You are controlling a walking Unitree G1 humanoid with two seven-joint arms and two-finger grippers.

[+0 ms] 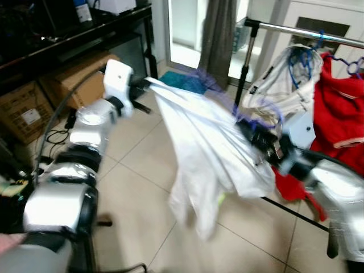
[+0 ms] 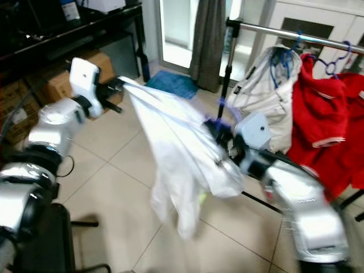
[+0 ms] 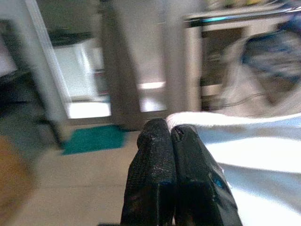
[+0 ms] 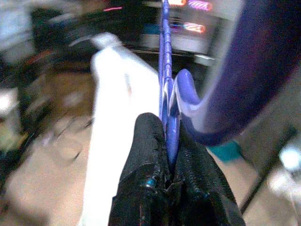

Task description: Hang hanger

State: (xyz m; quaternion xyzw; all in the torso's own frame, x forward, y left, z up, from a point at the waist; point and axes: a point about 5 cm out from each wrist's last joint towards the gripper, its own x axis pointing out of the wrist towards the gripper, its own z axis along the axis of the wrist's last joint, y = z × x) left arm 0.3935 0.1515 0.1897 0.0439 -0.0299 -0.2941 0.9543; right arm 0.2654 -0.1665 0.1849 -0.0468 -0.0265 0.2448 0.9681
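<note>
Clearly purple hanger (image 4: 165, 70) pinched between right gripper (image 4: 171, 136) jaws.

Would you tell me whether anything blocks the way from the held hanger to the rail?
Nothing visible blocks it. The right gripper holds the purple hanger with the white garment below the rail; a bare stretch remains beside the hung white garment.

At your eleven o'clock, cardboard boxes (image 1: 54, 94) sit under a dark shelf (image 1: 74, 34). A teal mat (image 2: 170, 83) lies at twelve before a grey curtain (image 1: 219, 34). Towards two o'clock you'll see red clothes (image 2: 324, 122) hanging.
</note>
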